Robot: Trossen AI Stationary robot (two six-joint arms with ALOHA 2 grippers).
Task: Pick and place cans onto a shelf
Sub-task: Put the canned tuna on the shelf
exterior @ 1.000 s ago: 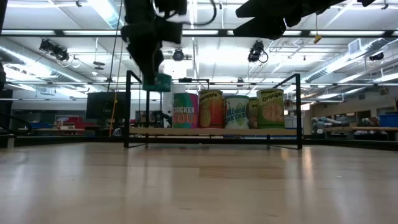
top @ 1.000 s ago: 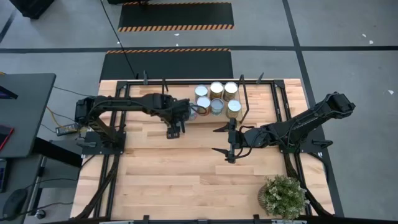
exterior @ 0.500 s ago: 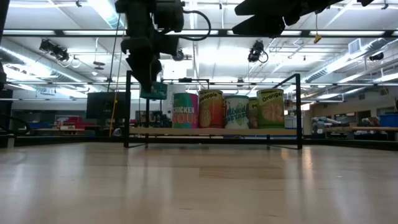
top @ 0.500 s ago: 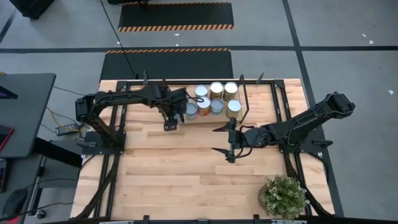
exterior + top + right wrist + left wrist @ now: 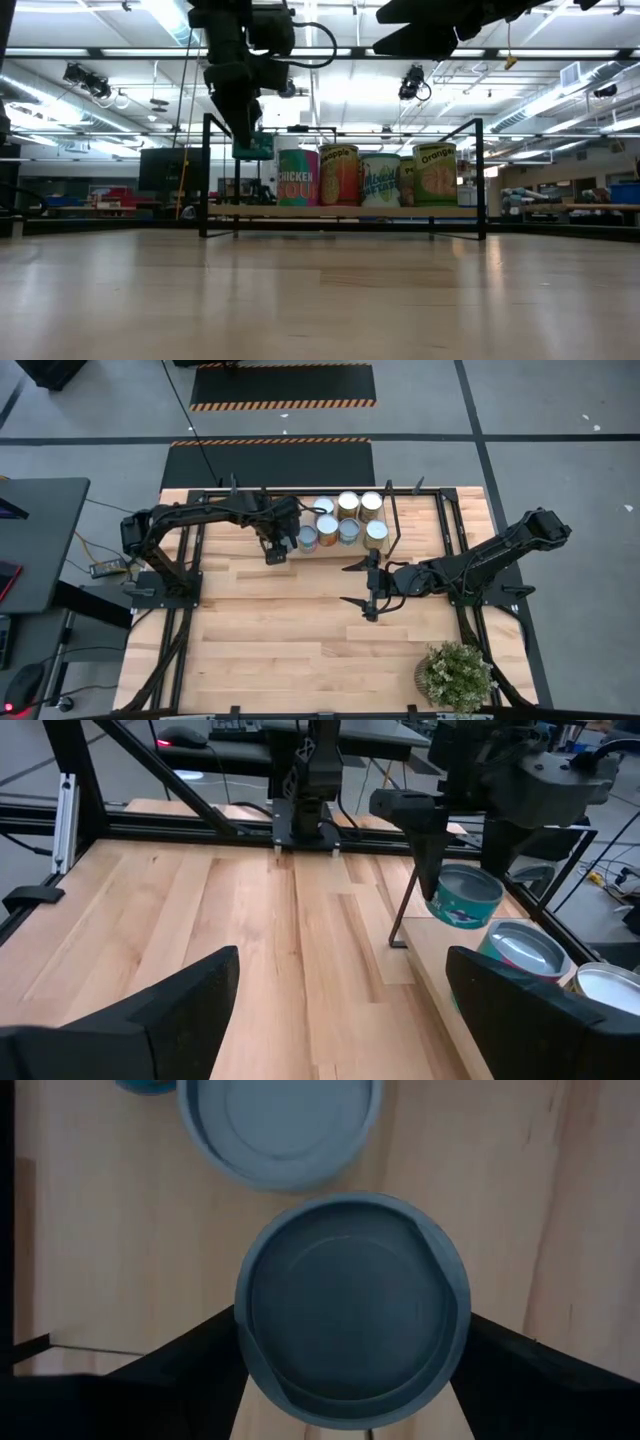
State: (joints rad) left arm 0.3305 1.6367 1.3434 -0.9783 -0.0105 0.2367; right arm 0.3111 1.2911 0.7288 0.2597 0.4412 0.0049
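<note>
The left gripper [image 5: 250, 140] is clamped on a teal can [image 5: 254, 147], held above the shelf [image 5: 340, 211] at its open end, beside the cans [image 5: 365, 175] already standing (seven, as far as I can tell). Lower it straight and release only once seated, clear of the nearest neighbour. The right gripper [image 5: 368, 584] waits mid-table, fingers spread and empty.

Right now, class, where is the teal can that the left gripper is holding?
The teal can hangs in the left gripper, lifted above the left end of the shelf, just left of the Chicken Soup can in the low view.
</note>
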